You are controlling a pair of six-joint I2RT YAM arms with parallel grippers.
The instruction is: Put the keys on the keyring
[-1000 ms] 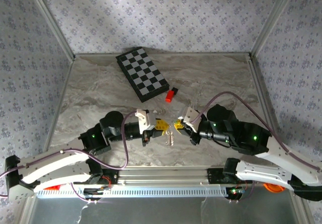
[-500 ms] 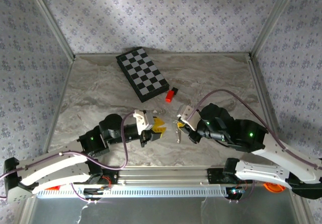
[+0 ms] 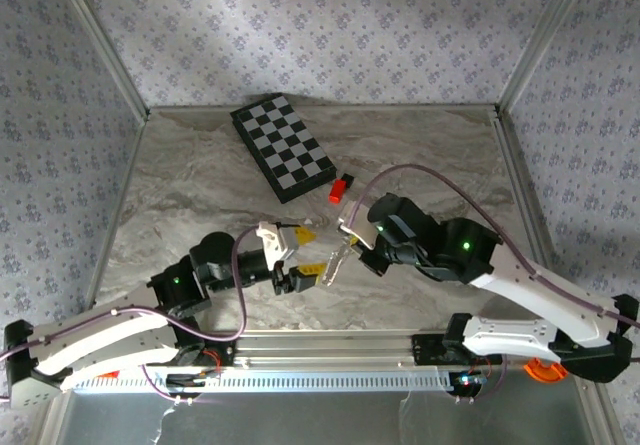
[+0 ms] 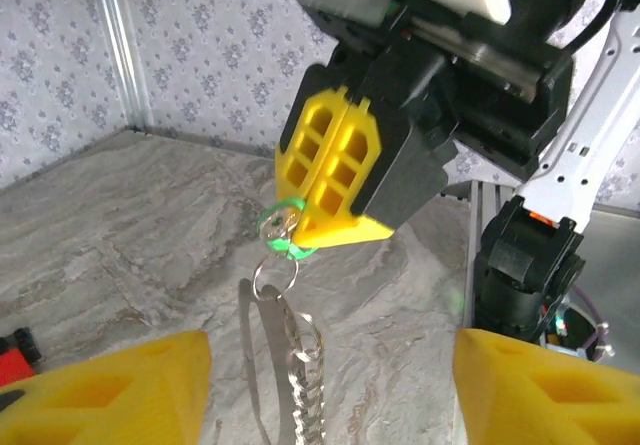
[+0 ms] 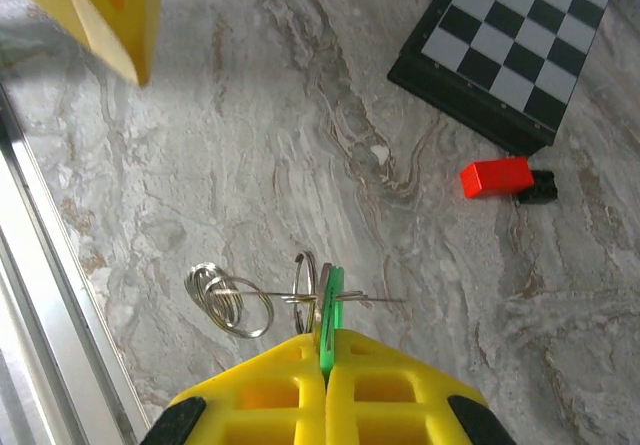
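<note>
The key (image 4: 287, 241), identified by its green plastic head, is clamped between the shut yellow fingers of the right gripper (image 4: 335, 205), with only the green edge protruding below the fingertips. The keyring (image 4: 298, 350) hangs directly beneath the key, at its 6 o'clock in the left wrist view: a small split ring touches the green head, and the silvery chain drops from it toward the table (image 3: 200, 185). The views do not settle whether the ring already passes through the key's hole or merely rests against it, nor whether the chain's lower end reaches the table. The left gripper (image 3: 305, 252) sits at 9 o'clock of the key in the top view, near it, with its jaws wide open and gripping nothing; the chain hangs between its two fingers without contact. The red-and-black block (image 3: 341, 188) lies at 12 o'clock of the key and the checkerboard (image 3: 283, 147) at 11 o'clock, both well apart from the work. The step in hand appears to be the left gripper letting go after a handover to the right gripper. The next move likely calls for the left gripper to draw back open, so the right gripper alone can carry the key with the ring and chain. Fine alignment is required, since the ring is thin and swings freely.
</note>
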